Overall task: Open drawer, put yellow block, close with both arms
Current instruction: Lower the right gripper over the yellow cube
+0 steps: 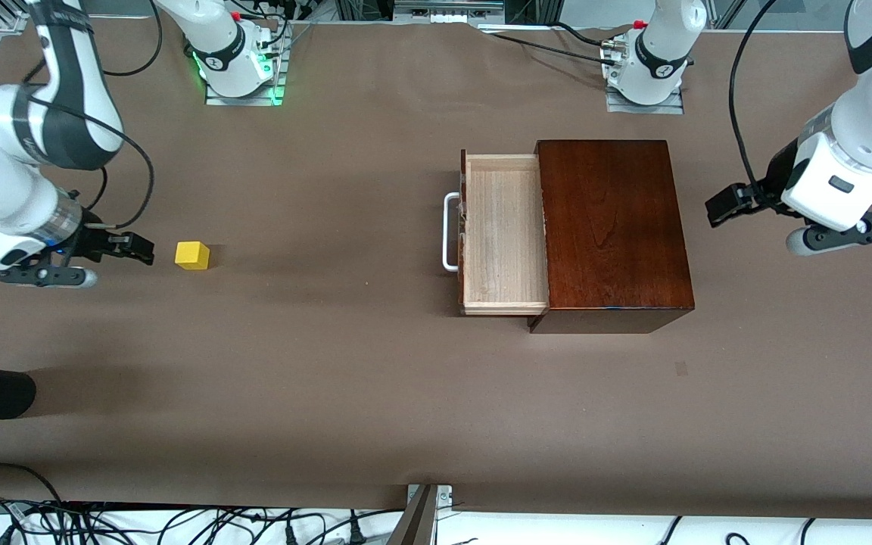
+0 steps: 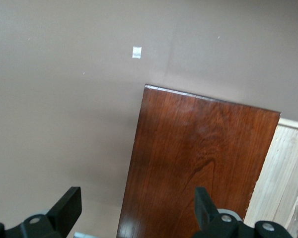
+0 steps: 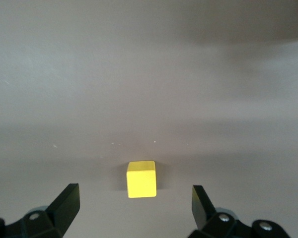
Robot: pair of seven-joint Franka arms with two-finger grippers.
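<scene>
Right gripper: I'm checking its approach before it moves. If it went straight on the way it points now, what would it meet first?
Probably the yellow block: it lies on the table straight ahead of the open right gripper, centred between the fingers, nothing between them. Height is hard to judge.

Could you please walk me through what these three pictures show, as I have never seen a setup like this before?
Two white robot arms stand at a brown table, each ending in a two-finger gripper. The large picture comes from a high camera facing the robots. The other two come from cameras on the arms' wrists, looking down past the jaws.

On the table sits a dark wooden box with its drawer pulled out toward the right arm's end, and nothing shows in the drawer. A small yellow block lies on the table toward that same end.

The right gripper is beside the block, jaws open with the block between and ahead of them in its wrist picture. The left gripper waits by the box's closed end, jaws open. Neither holds anything.
</scene>
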